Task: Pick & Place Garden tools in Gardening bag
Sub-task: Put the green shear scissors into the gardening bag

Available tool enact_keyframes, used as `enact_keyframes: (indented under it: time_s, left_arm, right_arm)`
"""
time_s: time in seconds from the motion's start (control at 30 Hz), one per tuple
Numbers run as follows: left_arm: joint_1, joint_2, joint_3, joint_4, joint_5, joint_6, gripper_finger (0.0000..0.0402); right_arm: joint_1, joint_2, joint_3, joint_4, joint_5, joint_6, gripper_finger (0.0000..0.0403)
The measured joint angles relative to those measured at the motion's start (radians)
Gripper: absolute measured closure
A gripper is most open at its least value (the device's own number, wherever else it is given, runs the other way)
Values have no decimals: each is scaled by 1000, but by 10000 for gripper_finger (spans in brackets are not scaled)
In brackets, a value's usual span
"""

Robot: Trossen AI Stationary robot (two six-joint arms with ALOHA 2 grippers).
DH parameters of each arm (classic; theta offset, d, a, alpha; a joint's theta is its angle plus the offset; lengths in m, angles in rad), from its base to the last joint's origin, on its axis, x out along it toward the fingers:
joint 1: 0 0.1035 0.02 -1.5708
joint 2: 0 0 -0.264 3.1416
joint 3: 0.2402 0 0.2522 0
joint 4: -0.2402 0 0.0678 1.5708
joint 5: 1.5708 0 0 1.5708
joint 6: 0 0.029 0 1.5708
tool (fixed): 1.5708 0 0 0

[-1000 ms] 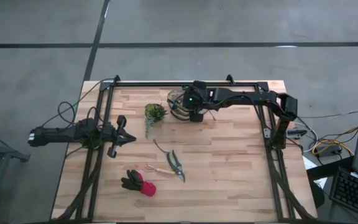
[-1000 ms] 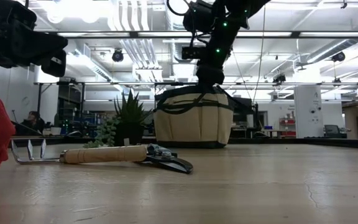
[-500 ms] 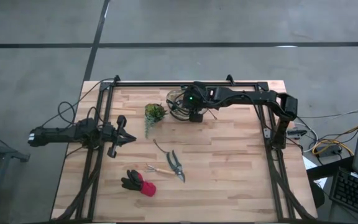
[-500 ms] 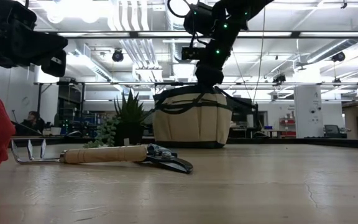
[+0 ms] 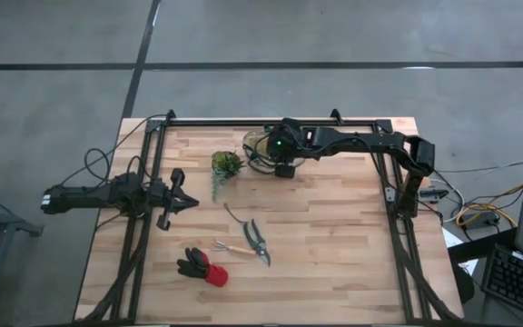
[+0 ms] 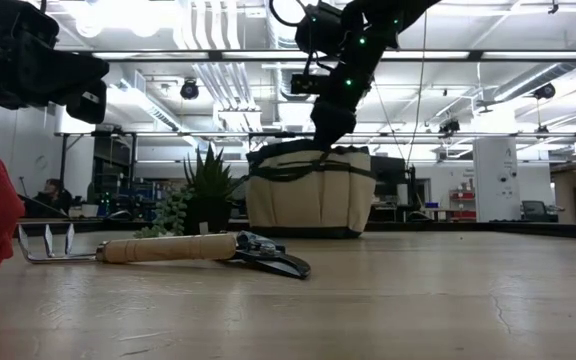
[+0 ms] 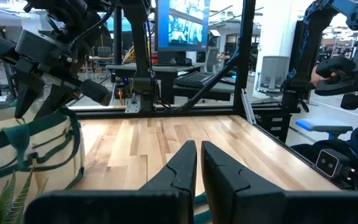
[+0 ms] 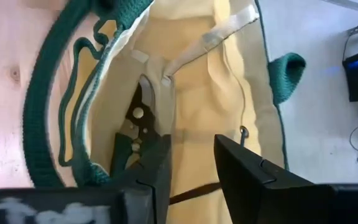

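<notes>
Gardening bag (image 5: pixel 263 152), tan with dark green trim, stands at the far edge of the wooden desk (image 5: pixel 334 236), just beside the small potted plant (image 5: pixel 226 164). Right pincer (image 8: pixel 191 165) hangs directly over the bag's open mouth, its two fingers parted with a clear gap between them and nothing gripped. Beneath those fingers, the right wrist view shows a pair of pruning shears (image 8: pixel 135 130) lying inside the bag against its pale lining. From desk height, the right arm descends from above to the bag's top rim (image 6: pixel 313 150).

Well apart from the bag, toward the near side of the desk, three more tools lie together: a second pair of grey-handled shears (image 5: pixel 257 238), a thin wooden-handled hand tool (image 5: pixel 231 246) touching them, and, beyond that, the black-and-red gloves (image 5: pixel 202 267). In the low view, the wooden handle (image 6: pixel 168 247) runs straight into the shears' dark blades (image 6: pixel 273 260), with the bag upright behind them.

Left pincer (image 7: pixel 196 163) waits off to the side of the plant, away from the bag, fingers pressed almost together and holding nothing.
</notes>
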Motion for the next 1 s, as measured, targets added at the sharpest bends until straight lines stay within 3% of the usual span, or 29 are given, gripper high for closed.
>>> enact_keyframes:
  time_s: [0.13,0.37,1.0]
  left_arm:
    - [0,0,0,0,0,0,374]
    - [0,0,0,0,0,0,374]
    - [0,0,0,0,0,0,374]
  right_arm:
    - [1,0,0,0,16,-1,273]
    - [10,-2,28,-18,212,-10,252]
    - [121,-3,232,-303,311,86,213]
